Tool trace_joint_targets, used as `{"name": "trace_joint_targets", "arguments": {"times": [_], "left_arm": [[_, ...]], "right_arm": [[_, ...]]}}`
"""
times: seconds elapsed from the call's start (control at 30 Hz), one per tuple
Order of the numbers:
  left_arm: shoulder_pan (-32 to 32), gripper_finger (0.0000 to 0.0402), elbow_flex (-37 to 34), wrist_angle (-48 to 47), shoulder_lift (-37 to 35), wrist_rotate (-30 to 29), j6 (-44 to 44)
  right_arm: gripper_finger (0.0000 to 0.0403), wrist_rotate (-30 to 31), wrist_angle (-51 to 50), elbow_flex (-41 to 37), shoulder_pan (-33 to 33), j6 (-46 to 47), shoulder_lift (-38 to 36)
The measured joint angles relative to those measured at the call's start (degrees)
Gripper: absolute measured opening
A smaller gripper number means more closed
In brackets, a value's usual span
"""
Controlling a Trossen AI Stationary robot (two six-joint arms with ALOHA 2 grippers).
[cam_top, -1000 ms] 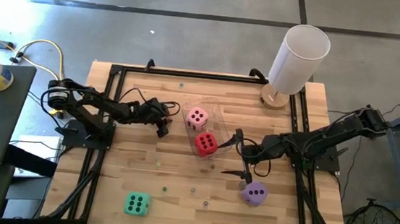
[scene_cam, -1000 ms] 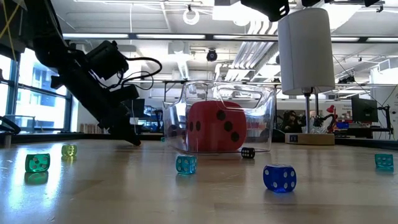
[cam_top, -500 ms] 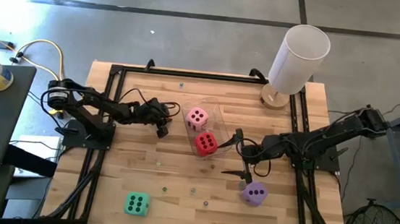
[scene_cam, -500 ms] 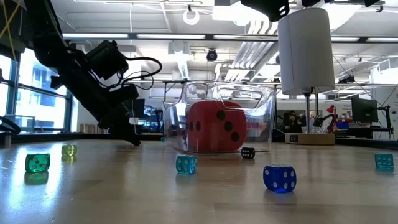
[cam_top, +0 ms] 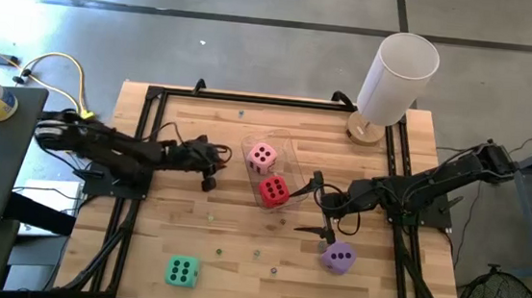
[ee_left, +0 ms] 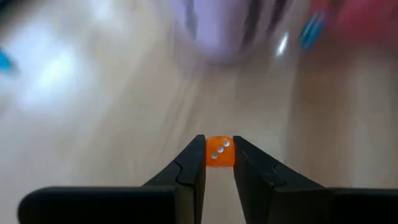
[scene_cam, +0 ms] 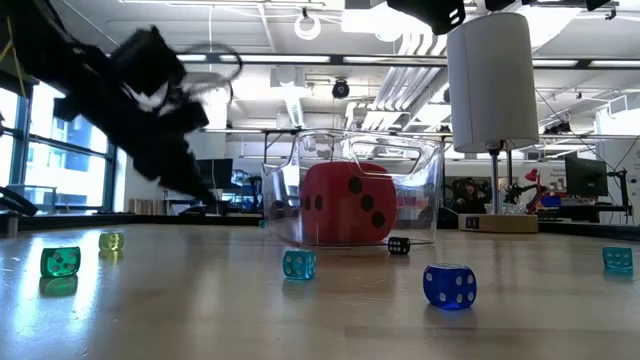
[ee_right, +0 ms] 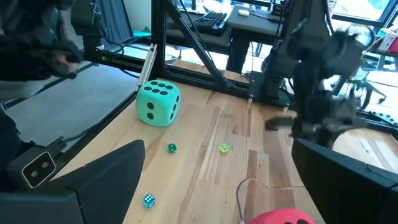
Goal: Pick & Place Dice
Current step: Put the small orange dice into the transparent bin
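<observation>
Left gripper (ee_left: 217,163) has its fingers clamped on a small orange die (ee_left: 219,152), just left of the bin (cam_top: 270,167) holding the pink die (cam_top: 263,155) and red die (cam_top: 274,190). Right gripper (cam_top: 318,208) fingers spread wide, empty; purple die (cam_top: 339,257) lies just beyond them toward the worktop's (cam_top: 237,262) front edge, so the right arm is nearer. Green die (cam_top: 181,271) sits front-left, well apart.

Overhead and table-level cameras share the clear bin (cam_top: 267,159); wrist cameras look close along the tabletop.
</observation>
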Motion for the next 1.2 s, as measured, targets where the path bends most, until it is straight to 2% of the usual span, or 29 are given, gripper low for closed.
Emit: {"name": "trace_joint_targets", "arguments": {"times": [0.2, 0.33, 0.5, 0.7, 0.93, 1.2], "left_arm": [[-6.8, 0.0062, 0.6, 1.9, -9.1, -0.4, 1.8], [-11.2, 0.0062, 0.6, 7.7, -10.0, -0.2, 2.2], [-14.8, 0.0063, 0.6, 20.3, -5.2, 0.0, 2.3], [-14.5, 0.0063, 2.0, 32.3, 5.0, -0.3, 3.5], [-11.9, 0.0063, 7.0, 35.2, 14.1, -0.3, 3.2], [-10.9, 0.0077, 10.2, 35.2, 18.2, -0.3, 2.7]], "right_arm": [[0.0400, 0.2, 0.0, 0.0, 0.0, 0.0, 0.0], [0.0400, 0.2, 0.0, 0.0, 0.0, 0.0, 0.0], [0.0400, 0.2, 0.1, 0.0, 0.0, 0.0, 0.0], [0.0400, 0.2, 0.5, 0.0, 0.0, 0.0, 0.0], [0.0400, 0.2, 0.4, 0.0, 0.0, -0.1, 0.0], [0.0400, 0.1, 0.2, 0.0, 0.0, -0.1, 0.0]]}}
